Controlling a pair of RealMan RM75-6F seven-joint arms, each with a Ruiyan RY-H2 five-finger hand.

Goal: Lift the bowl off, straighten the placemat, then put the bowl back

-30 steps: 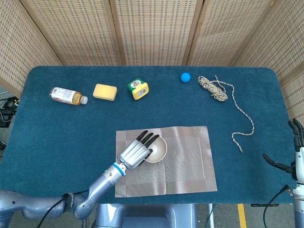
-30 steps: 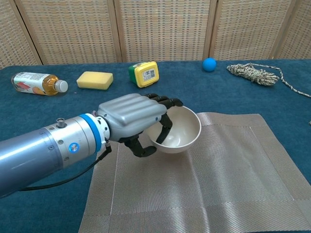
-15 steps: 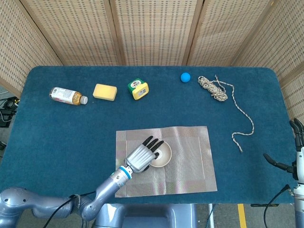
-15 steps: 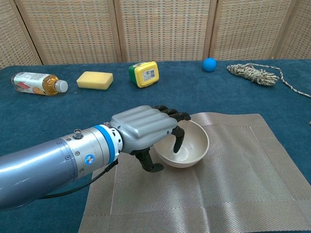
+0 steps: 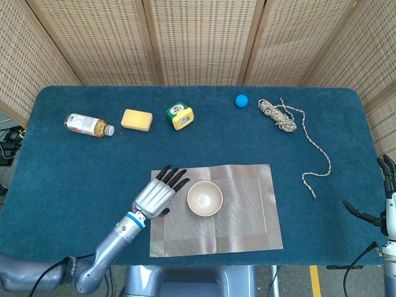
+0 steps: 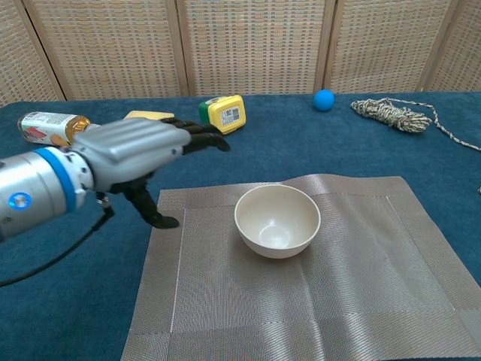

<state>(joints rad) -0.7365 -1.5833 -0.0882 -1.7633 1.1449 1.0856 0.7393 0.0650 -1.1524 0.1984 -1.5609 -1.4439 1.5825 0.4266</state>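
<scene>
— Where does the small cream-white round bowl (image 5: 205, 198) sit?

— Upright on the grey woven rectangular placemat (image 5: 247, 210), left of the mat's middle, in the lower centre of the head view. The mat looks square to the blue felt-covered table (image 5: 74, 167), edges roughly parallel to the table's front.

— And the hands?

— The silver left hand (image 5: 158, 193) hovers over the mat's left edge, just beside the bowl but apart from it, fingers spread and straight, holding nothing. The right hand (image 5: 382, 204) shows at the far lower right of the frame, at the table's right edge, fingers apart and empty.

— Which step, then?

— I'd judge the last one: bowl set on the mat, nothing gripped. What remains is likely only drawing the left arm clear without brushing the bowl or rucking the mat's left border.
</scene>
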